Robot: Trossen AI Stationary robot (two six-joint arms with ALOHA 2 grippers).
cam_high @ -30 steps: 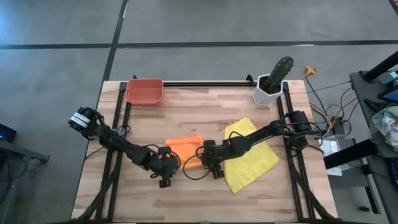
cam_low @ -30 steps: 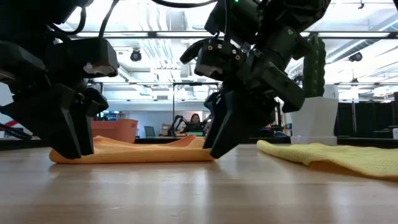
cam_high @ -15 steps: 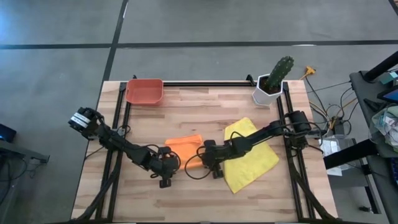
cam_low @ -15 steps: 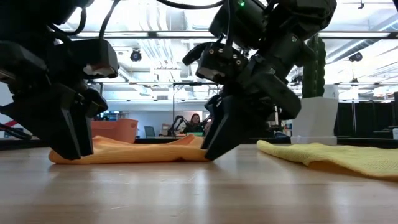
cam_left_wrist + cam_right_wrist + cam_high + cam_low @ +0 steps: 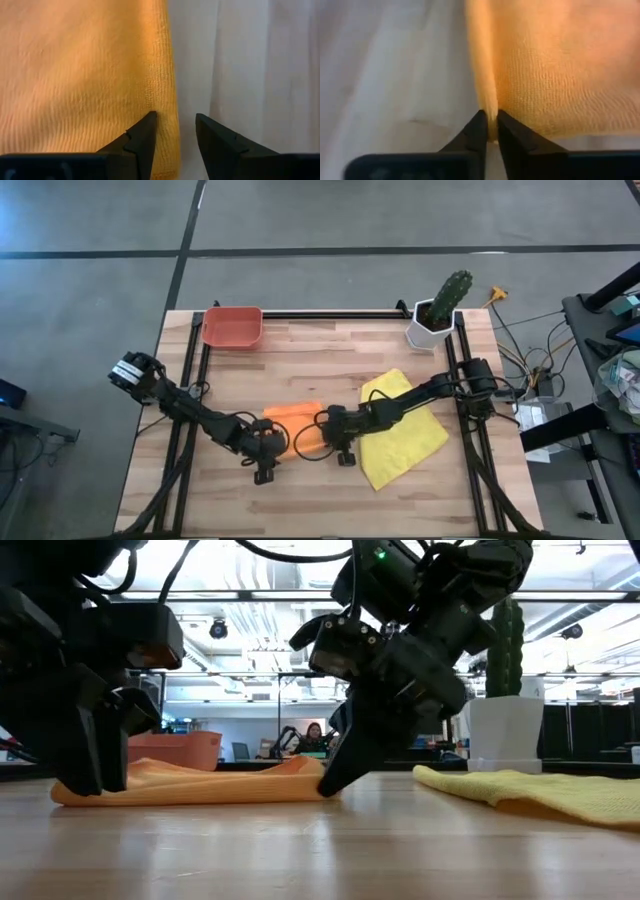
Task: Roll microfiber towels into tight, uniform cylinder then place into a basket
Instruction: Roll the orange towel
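The right gripper pinches the folded near edge of the orange towel, its two dark fingers closed on the cloth's hem at table level. The left gripper stands at the towel's other end with its jaws parted, straddling the towel's edge, one finger on the cloth and the other over bare wood. Seen from above, the orange towel lies as a broad, roughly square piece at the middle of the wooden table, between the two grippers. The yellow towel lies spread just beside it, under the right arm. The red-orange basket sits well apart at the table's far left corner, the white pot with a cactus at the far right.
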